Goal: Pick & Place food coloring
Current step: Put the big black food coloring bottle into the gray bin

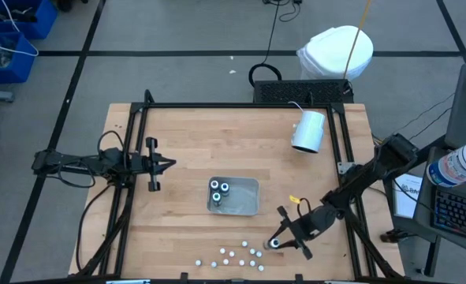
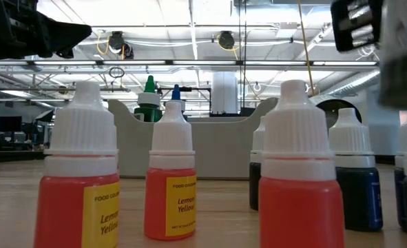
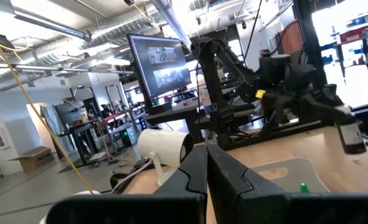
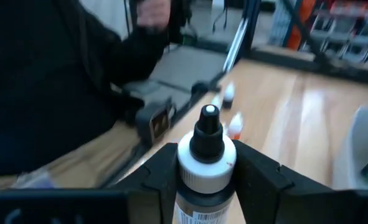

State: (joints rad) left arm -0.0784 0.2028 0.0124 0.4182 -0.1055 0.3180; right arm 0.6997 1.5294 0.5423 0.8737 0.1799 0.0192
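Right wrist view, bottle (image 4: pixel 207 163) upright, in right gripper (image 4: pixel 207 177)

The only readable print sits on yellow labels of the orange-filled food coloring bottles in the low view. The middle bottle (image 2: pixel 171 180) at about 7 o'clock reads "FOOD COLOR" above "Lemon Yellow" (small type, partly cut). The left bottle (image 2: pixel 79 179) at 8 o'clock shows "FOOD COLOR" and part of "Lemon Yellow".

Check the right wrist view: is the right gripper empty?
No: the right gripper is shut on a food coloring bottle, whose white collar and dark cap sit between its fingers.
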